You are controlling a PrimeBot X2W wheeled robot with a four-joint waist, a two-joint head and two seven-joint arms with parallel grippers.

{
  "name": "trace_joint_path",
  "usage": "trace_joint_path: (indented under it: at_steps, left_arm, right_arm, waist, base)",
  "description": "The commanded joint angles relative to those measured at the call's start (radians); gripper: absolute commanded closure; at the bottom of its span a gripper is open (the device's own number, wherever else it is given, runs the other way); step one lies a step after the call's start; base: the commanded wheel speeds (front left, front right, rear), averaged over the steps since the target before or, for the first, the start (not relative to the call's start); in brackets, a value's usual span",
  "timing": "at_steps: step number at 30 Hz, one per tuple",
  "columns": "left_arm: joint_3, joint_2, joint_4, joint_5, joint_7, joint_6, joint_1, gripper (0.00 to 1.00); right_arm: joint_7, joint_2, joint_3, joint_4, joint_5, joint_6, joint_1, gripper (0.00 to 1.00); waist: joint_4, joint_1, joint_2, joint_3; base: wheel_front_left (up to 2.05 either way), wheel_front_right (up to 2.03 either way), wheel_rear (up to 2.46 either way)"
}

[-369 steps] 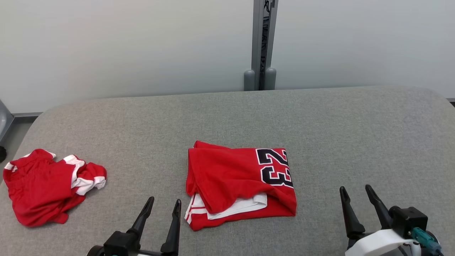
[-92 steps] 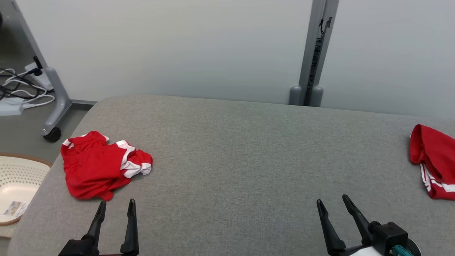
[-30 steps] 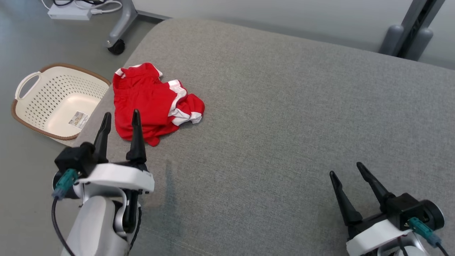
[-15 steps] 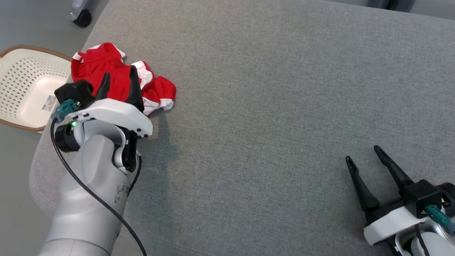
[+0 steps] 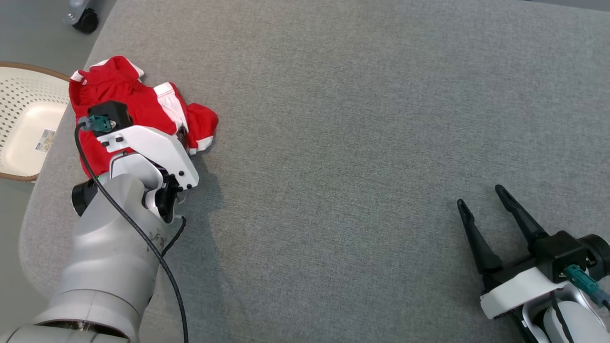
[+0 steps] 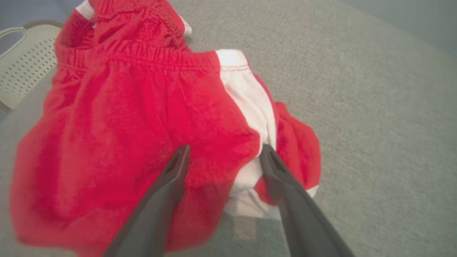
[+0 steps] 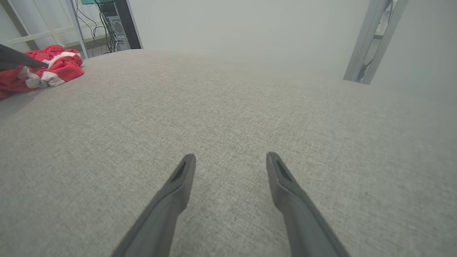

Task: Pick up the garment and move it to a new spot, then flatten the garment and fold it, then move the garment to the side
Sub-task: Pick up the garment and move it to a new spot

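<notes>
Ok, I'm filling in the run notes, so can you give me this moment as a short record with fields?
table: grey fabric top
garment: red with white stripes, crumpled, near the table's left edge
left gripper: open, fingers over the garment, a fold between them
right gripper: open, over bare table, apart from the garment
basket: cream, perforated, beyond the table's left edge

My left forearm is a rounded silver-grey shell, scuffed with dark specks. A black cable trails along it to a teal connector on a black block. Beside that sits a white bracket dotted with small dark screws. My left gripper has two long, tapering charcoal fingers — my right gripper matches, with its own white mount and teal plug.
</notes>
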Motion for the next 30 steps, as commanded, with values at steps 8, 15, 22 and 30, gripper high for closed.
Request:
trace_joint_path:
  at_steps: [8, 15, 22, 30]
  left_arm:
    - [-0.011, 0.030, 0.027, -0.004, 0.015, 0.001, 0.022, 1.00]
    - [0.041, 0.050, 0.011, -0.056, -0.190, -0.072, 0.055, 1.00]
    - [0.072, 0.074, -0.056, -0.061, -0.276, -0.130, 0.100, 1.00]
    - [0.128, 0.063, -0.402, 0.038, -0.277, -0.158, 0.249, 1.00]
  right_arm:
    - [-0.001, 0.011, 0.010, 0.010, 0.012, 0.000, -0.018, 0.00]
    - [-0.001, 0.038, 0.006, 0.025, 0.021, 0.000, 0.007, 0.00]
    - [-0.001, 0.083, 0.003, 0.046, 0.034, 0.000, 0.022, 0.00]
    - [-0.001, 0.123, -0.014, 0.050, 0.054, 0.000, 0.050, 0.00]
  waist:
    - [-0.037, 0.0000, 0.0000, -0.007]
    - [-0.053, 0.0000, 0.0000, -0.059]
    - [-0.077, 0.0000, 0.0000, -0.135]
    - [-0.134, 0.0000, 0.0000, -0.225]
  base:
    - [0.00, 0.00, 0.00]
    - [0.00, 0.00, 0.00]
    - [0.00, 0.00, 0.00]
    - [0.00, 0.00, 0.00]
